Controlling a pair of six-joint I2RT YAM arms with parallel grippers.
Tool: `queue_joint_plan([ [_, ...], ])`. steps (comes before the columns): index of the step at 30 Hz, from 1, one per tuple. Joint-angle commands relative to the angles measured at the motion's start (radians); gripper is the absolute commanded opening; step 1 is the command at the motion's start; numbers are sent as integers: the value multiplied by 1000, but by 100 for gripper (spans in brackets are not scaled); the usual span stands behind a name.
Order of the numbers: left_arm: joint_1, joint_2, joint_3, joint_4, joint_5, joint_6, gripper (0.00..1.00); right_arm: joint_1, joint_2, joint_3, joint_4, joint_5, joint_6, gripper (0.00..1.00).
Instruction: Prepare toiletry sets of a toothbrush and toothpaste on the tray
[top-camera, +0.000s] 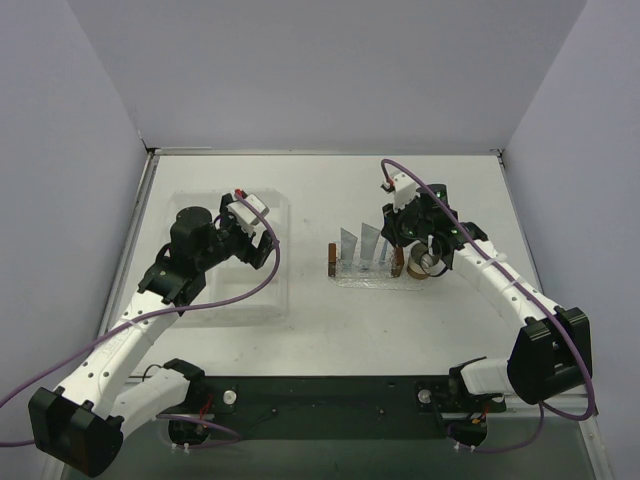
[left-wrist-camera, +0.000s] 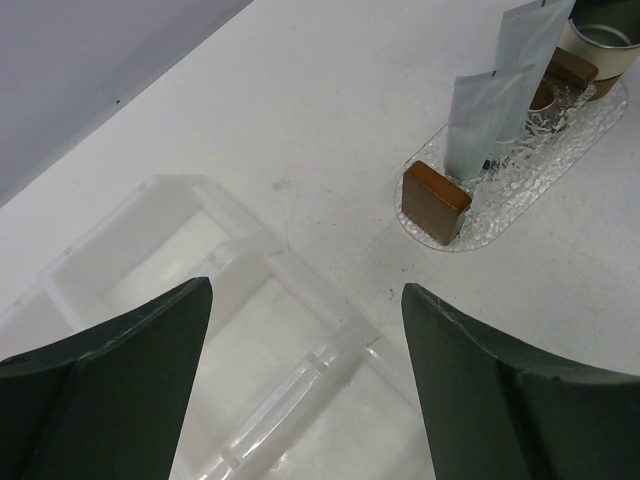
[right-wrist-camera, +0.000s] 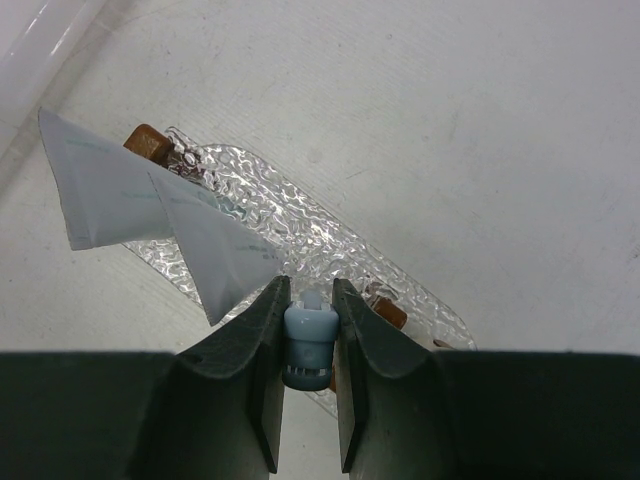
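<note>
Overhead: the left gripper (top-camera: 252, 218) hovers over the big clear compartmented plastic box (top-camera: 275, 300), and the right gripper (top-camera: 415, 242) over the small clear bumpy oval tray (top-camera: 370, 279). Left wrist: jaws wide apart, holding nothing. Right wrist: jaws clamped on the slim light-blue translucent toothbrush (right-wrist-camera: 308, 340), just above the tray, beside two upright pale grey-white toothpaste tubes (right-wrist-camera: 100, 190).

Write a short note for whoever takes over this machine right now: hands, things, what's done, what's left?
Left hand: open, holding nothing, above the clear plastic compartment box.
Right hand: shut on the slim light-blue plastic toothbrush, over the clear bumpy oval tray.
Done: two pale grey-white toothpaste tubes stand on the tray.
To do: set the toothbrush down beside them and let go.
</note>
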Motion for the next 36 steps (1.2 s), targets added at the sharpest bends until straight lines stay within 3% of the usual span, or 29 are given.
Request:
queue_joint_plan([
  [1,8,-20,-1,29,16,12,88,6,9,-14,36,6,-7,0],
  [11,9,-20,-3,25,16,17,88,7,16,-11,32,8,-7,0],
  [16,9,-20,-4,26,15,17,88,9,26,-2,18,16,-3,13],
  [36,9,-21,2,21,18,21,88,10,18,18,-2,56,8,32],
])
